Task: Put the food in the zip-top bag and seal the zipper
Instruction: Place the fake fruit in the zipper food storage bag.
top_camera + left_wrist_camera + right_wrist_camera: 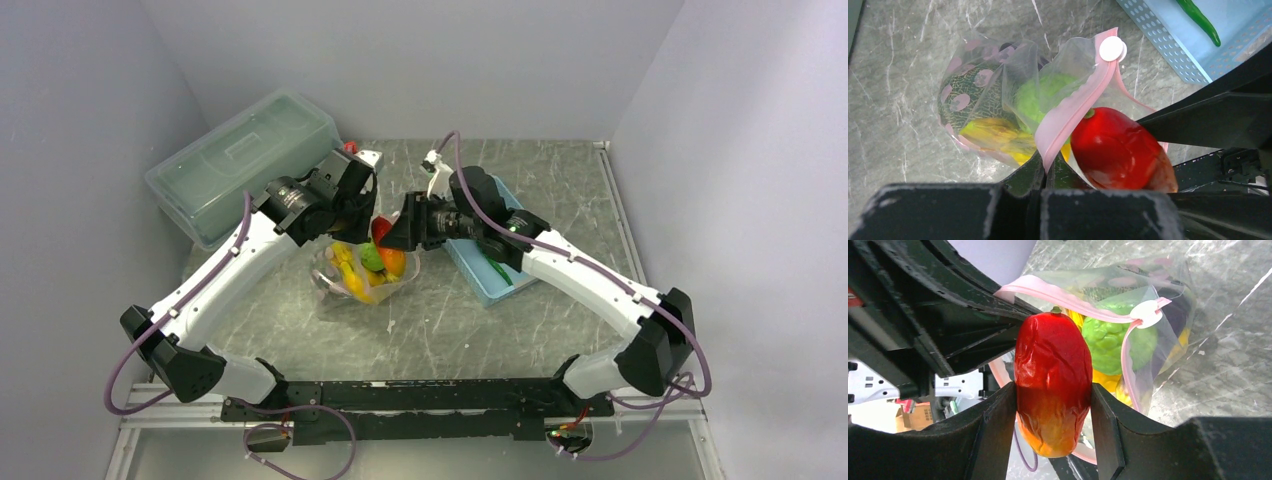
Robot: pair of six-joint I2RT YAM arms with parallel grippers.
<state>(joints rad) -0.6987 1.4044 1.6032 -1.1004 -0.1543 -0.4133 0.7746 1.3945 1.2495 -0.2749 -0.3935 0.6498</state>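
Where both arms reach in over the grey marbled desk (480, 330), we find the translucent lidded box (240, 160) well apart from the left gripper (1044, 170), off to its outer side. The light-blue basket (1168, 45) lies under the right arm, just behind the right gripper (1053, 405), with a thin green pepper (1200, 20) in it.

Between the two grippers sags the zip-top bag (998, 60). It rests on the desk just beyond the left gripper's fingertips, with its mouth lifted and gaping toward the right gripper. Inside it we make out some of the food: a dull-green netted lump (965, 97) farthest from the left gripper, yellow bananas (993, 135) nearer to it, and a bright-green ball (1108, 340) just behind the raised edge.

The right gripper is open only as wide as the red-orange piece (1053, 370) it clamps, with one of its fingers (998, 425) pressed on each side. It holds that piece right at the bag's mouth, beside the zipper (1073, 110); we cannot tell whether the two touch.

The left gripper is pinched all but closed on the zipper, and the pink strip rises out from between its fingers. At the strip's end away from that gripper sits a small white round tab (1111, 48).
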